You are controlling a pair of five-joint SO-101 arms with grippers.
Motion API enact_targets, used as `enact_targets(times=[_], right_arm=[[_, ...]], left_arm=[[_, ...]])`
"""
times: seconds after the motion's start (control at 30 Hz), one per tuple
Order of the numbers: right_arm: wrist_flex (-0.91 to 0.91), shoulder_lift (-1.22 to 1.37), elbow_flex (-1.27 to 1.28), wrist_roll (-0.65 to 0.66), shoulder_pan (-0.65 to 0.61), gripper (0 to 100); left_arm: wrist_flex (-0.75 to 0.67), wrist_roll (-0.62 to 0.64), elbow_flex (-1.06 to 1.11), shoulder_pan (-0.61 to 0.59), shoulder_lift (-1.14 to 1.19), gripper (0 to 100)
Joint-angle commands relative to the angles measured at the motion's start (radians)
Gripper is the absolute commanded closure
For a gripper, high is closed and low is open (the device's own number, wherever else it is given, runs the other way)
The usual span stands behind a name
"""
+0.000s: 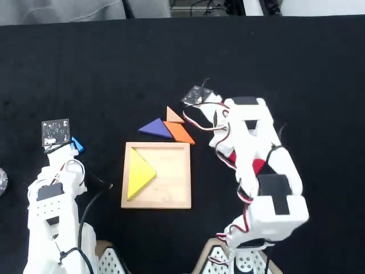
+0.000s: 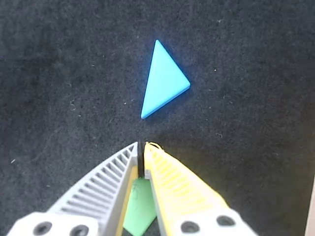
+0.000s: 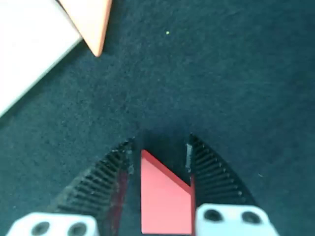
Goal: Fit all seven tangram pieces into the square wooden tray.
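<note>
Red piece (image 3: pixel 165 196) sat between the right gripper (image 3: pixel 160 142) jaws, not yet clamped. Wooden tray (image 3: pixel 24 54) corner lay ahead of the tips and off to one side, with the orange triangle (image 3: pixel 91 19) tip beside it; judged a diagonal carry is needed. Left gripper (image 2: pixel 142 146) was closed tip to tip, and the blue triangle (image 2: pixel 164 81) lay just ahead, long axis nearly in line.
</note>
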Motion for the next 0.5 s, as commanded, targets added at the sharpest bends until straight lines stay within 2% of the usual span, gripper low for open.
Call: enact_targets(times=[0.0,0.1,0.2,0.33,0.47], right_arm=[[0.017,-0.104,0.012,-0.009,0.026,84.4],[0.084,-0.183,0.012,0.005,0.063,84.0],[0.206,-0.320,0.031,0.107,0.104,83.9],[0.261,-0.539,0.113,0.258,0.273,84.9],[0.207,-0.659,0.252,0.308,0.459,99.5]], left_arm=[[-0.009,-0.006,-0.005,-0.002,-0.012,97],[-0.009,-0.006,-0.005,-0.002,-0.012,97],[-0.009,-0.006,-0.005,-0.002,-0.012,97],[-0.009,-0.006,-0.005,-0.002,-0.012,97],[-0.009,-0.006,-0.005,-0.002,-0.012,97]])
